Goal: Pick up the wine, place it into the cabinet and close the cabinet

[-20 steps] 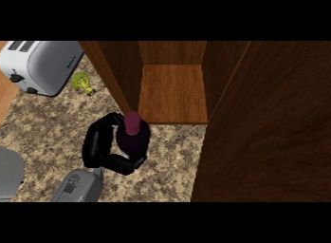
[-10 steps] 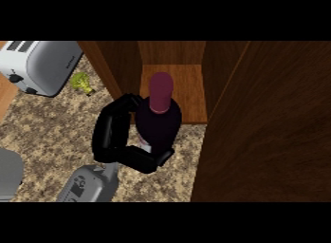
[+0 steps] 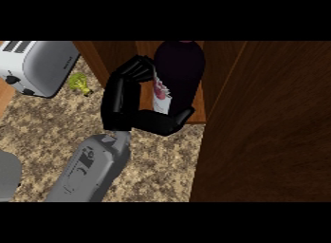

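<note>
A speckled brown granite counter (image 3: 49, 128) fills the lower left, with wooden cabinet (image 3: 188, 116) panels rising at the top and a wide, dark cabinet door (image 3: 273, 123) down the right side. The dark wine bottle (image 3: 182, 71) stands upright at the cabinet opening, above its wooden shelf. One black hand (image 3: 129, 102) on a grey forearm — which arm it belongs to cannot be told — is wrapped around the bottle: fingers curl on its left side, the thumb hooks under its lower right. A white label with red marks shows on the bottle; no writing is legible. A white toaster (image 3: 35, 66) sits far left, a small yellow-green object (image 3: 80, 84) beside it — open counter lies below them.
</note>
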{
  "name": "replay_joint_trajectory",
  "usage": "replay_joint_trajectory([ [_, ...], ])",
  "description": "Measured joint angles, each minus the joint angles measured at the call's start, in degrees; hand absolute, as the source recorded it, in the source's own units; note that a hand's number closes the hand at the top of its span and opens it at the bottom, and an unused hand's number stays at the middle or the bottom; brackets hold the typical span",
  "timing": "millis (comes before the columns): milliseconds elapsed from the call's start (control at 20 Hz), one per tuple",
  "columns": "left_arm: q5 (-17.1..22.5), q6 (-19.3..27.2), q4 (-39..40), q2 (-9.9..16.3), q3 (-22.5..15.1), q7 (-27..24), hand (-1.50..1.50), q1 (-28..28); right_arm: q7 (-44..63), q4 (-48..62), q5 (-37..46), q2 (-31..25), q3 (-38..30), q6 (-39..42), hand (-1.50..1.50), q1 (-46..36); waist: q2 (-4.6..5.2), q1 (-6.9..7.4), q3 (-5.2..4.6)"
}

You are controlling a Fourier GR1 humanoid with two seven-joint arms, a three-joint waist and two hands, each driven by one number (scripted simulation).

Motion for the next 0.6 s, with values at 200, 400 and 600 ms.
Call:
replay_joint_trajectory([
  [200,-0.09,2.58,3.77,-0.05,0.02,-0.78,1.5,-3.29,-0.81,-0.16,-0.37,-0.01,-0.94,0.94,-1.5,1.57,0.06,-0.1,0.01],
  [400,-0.5,3.58,9.27,0.02,0.5,-2.7,1.5,-7.3,-1.34,0.66,-0.65,0.21,-1.52,1.3,-1.5,1.09,0.14,-0.13,0.0],
  [600,-3.43,4.3,13.34,0.02,-0.19,-5.11,1.5,-8.65,-0.82,0.45,-0.91,0.1,-1.04,1.47,-1.5,0.43,0.09,-0.2,-0.01],
])
